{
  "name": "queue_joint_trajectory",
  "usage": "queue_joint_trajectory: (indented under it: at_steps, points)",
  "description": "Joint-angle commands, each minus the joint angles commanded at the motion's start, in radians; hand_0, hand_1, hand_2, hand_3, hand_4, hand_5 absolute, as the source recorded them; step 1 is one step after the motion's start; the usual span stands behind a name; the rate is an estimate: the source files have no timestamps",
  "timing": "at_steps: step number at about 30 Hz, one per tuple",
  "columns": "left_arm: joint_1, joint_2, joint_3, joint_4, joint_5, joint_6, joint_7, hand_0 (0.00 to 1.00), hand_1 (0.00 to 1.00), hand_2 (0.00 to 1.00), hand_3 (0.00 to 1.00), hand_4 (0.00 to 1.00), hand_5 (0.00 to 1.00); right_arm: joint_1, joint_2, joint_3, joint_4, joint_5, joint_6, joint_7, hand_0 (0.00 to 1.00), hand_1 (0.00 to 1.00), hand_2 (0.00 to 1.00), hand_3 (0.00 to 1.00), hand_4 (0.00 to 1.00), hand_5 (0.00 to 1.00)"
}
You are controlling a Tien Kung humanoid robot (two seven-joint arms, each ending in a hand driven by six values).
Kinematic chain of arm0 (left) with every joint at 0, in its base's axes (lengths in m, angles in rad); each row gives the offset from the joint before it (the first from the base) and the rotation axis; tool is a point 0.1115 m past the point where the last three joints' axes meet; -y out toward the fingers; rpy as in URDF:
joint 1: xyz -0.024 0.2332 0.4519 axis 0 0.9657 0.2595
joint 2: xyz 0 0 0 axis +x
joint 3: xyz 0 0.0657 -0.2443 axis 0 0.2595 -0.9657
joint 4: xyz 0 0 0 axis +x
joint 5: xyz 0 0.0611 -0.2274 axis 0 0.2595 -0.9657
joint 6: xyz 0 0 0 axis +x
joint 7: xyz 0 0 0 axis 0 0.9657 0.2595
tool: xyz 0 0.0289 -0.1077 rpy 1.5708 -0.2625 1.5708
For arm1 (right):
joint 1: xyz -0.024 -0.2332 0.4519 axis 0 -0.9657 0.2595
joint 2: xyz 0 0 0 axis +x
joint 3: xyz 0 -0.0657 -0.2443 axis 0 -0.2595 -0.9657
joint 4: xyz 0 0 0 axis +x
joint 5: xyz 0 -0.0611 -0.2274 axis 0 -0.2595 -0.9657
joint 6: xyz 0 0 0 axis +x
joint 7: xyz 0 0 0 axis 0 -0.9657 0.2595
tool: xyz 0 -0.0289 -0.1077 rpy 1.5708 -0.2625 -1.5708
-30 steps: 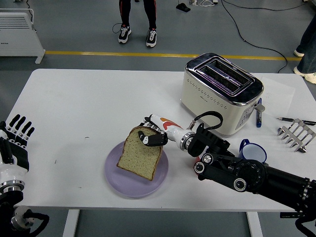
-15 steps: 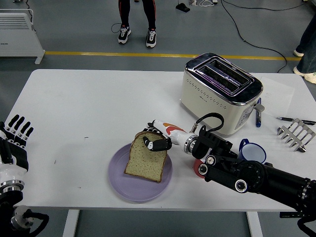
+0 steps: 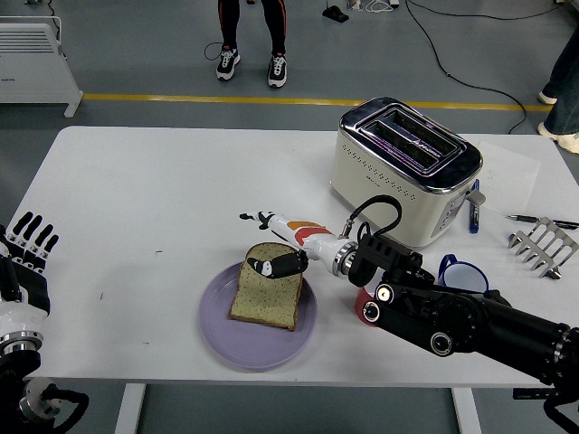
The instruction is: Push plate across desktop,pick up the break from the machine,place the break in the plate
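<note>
My right hand (image 3: pixel 276 244) is out over the plate (image 3: pixel 257 315), with its long black arm (image 3: pixel 452 316) coming in from the lower right corner. The fingers are spread apart now. One finger (image 3: pixel 270 266) hovers above the bread (image 3: pixel 265 297), and the others (image 3: pixel 258 218) point out over the bare table (image 3: pixel 163 199) past the bread's far edge. I am not gripping the bread; it is just under that one finger. The bread lies flat in the purple plate, a bit to the right of the middle. The plate sits near the front edge of the table, in front of the toaster (image 3: pixel 406 170) and to its left. The toaster is cream and silver, and its two slots on top look empty. My left hand (image 3: pixel 25 262) is far away at the left edge of the table, held in the air with its black fingers up and relaxed, holding nothing. Just to the right of my right arm I see part of a blue cup (image 3: pixel 463 271). A blue pen (image 3: pixel 473 217) lies beside the toaster. Farther right there is a small metal rack (image 3: pixel 543 246) and a black pen (image 3: pixel 541 220). At the far side, on the floor, I see a person's legs and shoes (image 3: pixel 252 61).
</note>
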Motion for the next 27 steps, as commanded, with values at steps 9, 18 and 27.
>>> queue_joint_trajectory:
  at_steps: [9, 18, 27]
  points:
    - [0.004, 0.0, -0.005, -0.007, 0.0, 0.0, -0.002, 0.774, 0.769, 0.806, 0.736, 0.549, 0.998, -0.014, 0.0, 0.105, 0.171, 0.007, -0.069, 0.09, 0.902, 0.878, 0.973, 0.983, 0.7, 0.387]
    - [0.013, 0.0, -0.032, -0.017, -0.013, 0.02, -0.023, 0.773, 0.769, 0.804, 0.734, 0.547, 0.998, -0.059, -0.074, 0.353, 0.501, 0.076, -0.036, 0.122, 0.848, 0.827, 0.877, 0.846, 0.586, 0.351]
    - [0.026, 0.0, -0.066, -0.017, -0.045, 0.024, -0.032, 0.773, 0.772, 0.804, 0.733, 0.548, 0.998, -0.234, -0.238, 0.665, 0.63, 0.363, -0.015, 0.116, 0.777, 0.743, 0.75, 0.732, 0.529, 0.371]
